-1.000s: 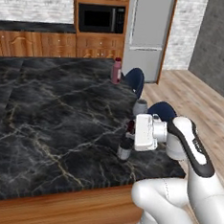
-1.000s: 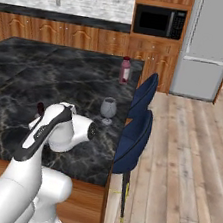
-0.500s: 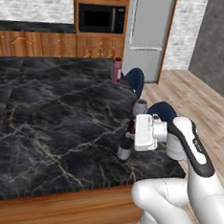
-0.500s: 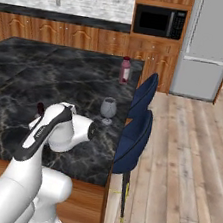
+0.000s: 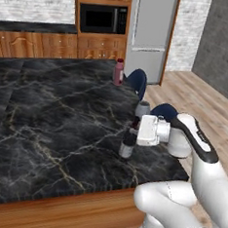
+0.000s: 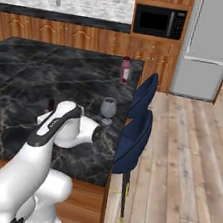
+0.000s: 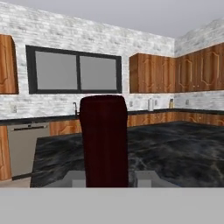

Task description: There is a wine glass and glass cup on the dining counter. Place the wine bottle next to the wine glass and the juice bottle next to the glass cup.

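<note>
Wine bottle (image 5: 128, 142) is held just off the tabletop (image 5: 52, 115), on its way to the wine glass (image 5: 143, 108); my fingers (image 5: 134, 130) clamp its red neck. Rigid, slick, top-heavy glass; neck grip suits.

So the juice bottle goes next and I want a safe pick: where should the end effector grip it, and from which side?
Grip the juice bottle around its straight body below the red cap, coming in level from the open dining counter side. It stands upright near the far edge, so a sideways pinch suits it.
</note>
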{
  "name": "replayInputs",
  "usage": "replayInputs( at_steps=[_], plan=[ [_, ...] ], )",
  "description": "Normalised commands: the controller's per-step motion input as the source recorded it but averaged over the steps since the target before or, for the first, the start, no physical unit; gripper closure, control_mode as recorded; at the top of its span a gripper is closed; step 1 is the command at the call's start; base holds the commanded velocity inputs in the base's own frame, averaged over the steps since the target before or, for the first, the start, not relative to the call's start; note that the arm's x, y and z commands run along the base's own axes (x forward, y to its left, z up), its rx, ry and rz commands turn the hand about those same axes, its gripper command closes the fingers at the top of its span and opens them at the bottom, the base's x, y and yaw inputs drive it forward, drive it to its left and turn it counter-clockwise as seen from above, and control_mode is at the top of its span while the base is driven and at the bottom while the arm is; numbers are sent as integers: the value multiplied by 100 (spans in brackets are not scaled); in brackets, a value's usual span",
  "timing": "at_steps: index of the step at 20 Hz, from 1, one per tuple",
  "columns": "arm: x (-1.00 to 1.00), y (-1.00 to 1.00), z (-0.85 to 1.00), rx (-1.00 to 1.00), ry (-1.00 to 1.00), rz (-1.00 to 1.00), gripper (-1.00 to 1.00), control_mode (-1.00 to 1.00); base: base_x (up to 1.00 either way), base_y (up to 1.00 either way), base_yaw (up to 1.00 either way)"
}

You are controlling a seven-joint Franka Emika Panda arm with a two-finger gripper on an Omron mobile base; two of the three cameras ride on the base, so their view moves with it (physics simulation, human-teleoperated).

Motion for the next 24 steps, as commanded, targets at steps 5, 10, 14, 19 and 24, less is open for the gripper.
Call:
replayInputs(
  at_steps=[5, 10, 14, 19, 24],
  plan=[
    [34, -34, 0, 2, 0, 4, 100, -100, 0, 0, 0],
    [11, -35, 0, 0, -6, 12, 100, -100, 0, 0, 0],
    [16, -40, 0, 0, 1, 11, 100, -100, 0, 0, 0],
    [8, -34, 3, 0, 0, 9, 100, -100, 0, 0, 0],
    [8, -27, 8, 0, 0, 4, 100, -100, 0, 0, 0]
  ],
)
